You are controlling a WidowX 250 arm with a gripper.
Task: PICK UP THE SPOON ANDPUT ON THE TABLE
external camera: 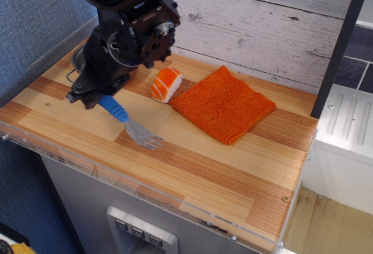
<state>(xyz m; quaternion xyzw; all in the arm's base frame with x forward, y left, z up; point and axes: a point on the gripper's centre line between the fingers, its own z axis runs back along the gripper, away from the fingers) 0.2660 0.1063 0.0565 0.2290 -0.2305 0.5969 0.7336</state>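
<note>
Pincer low, prob. gripping fork.

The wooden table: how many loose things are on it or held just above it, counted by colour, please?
Orange: 2, the sushi piece with white underneath, and the woven cloth.
Blue and silver: 1, the fork, its blue handle in the gripper.
Silver metal: 1, the pot, mostly hidden behind the arm.
Total: 4 things on or over the table.
</note>
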